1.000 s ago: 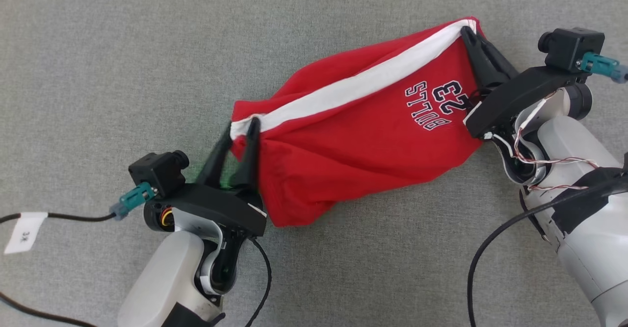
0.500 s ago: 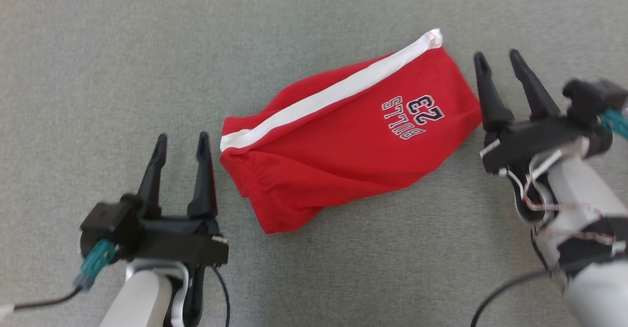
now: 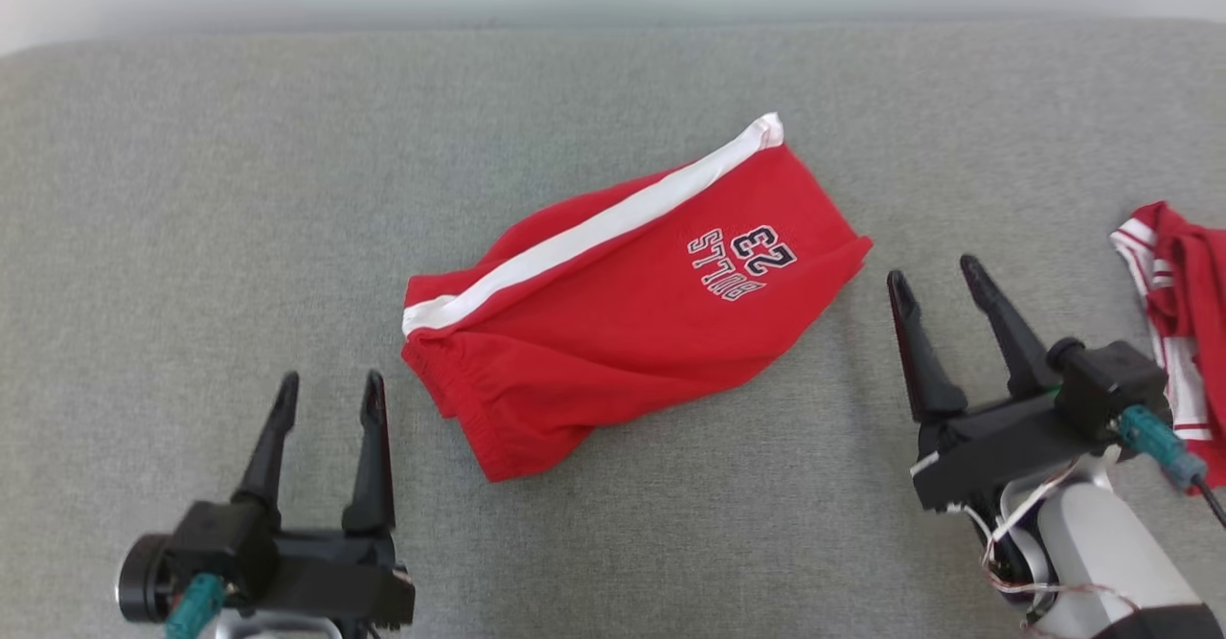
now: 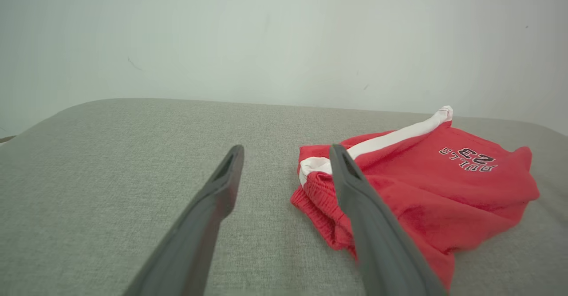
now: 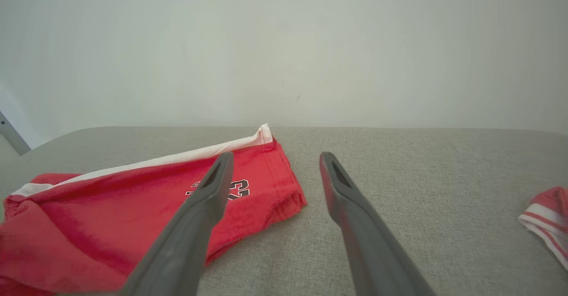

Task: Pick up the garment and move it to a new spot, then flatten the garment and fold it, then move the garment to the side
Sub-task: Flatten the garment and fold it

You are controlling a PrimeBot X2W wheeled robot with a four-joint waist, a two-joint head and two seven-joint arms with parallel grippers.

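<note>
One red garment (image 3: 623,332) between your left gripper (image 3: 329,382) and right gripper (image 3: 934,273), both jaws wide, one striped garment (image 3: 1173,304) beyond your right jaws.

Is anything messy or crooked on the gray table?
Yes. The red shorts lie slanted and rumpled on the gray surface, with the waistband end bunched up instead of flat. At the right edge, another red-and-white garment sits crumpled in a heap.
</note>
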